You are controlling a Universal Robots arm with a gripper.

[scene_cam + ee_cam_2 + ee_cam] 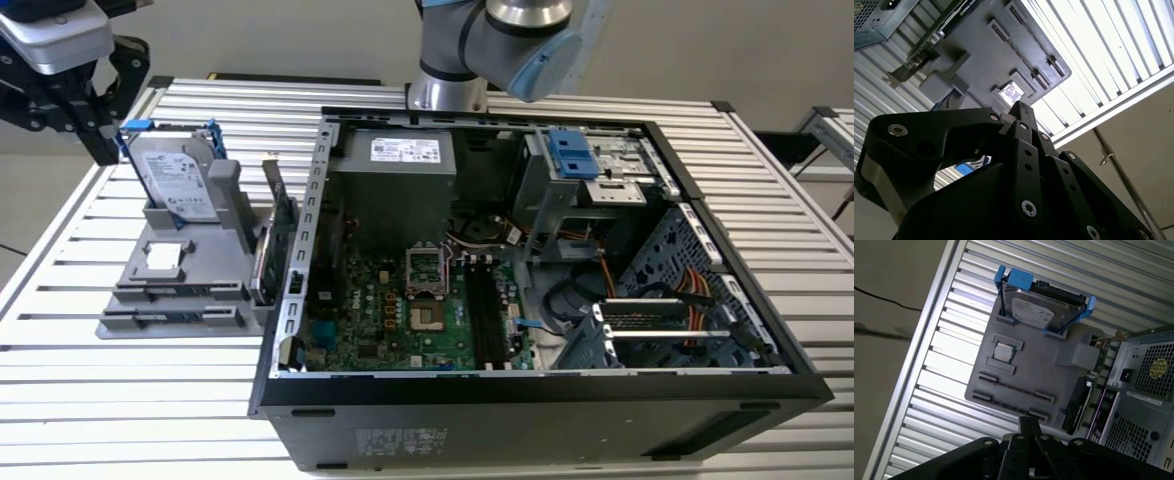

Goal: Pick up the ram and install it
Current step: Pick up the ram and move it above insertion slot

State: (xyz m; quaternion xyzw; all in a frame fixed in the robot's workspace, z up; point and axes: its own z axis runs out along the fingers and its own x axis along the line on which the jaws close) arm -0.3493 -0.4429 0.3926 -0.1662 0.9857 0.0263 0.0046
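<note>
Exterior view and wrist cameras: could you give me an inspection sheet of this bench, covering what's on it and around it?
Surface: slatted metal table carrying an open computer case and a gray holder.
Job's things: ram, probably the thin strip edge-on in a holder slot; not gripped.
Clutter: hard drive in blue bracket, expansion card, small chip, all on the holder.
Grippers: gripper in the air by the hard drive, fingers together, holding nothing.
Cables: coloured wires inside the case; black cable on the floor.
Surroundings: arm base behind the case; another slatted table at the exterior view's right.
</note>
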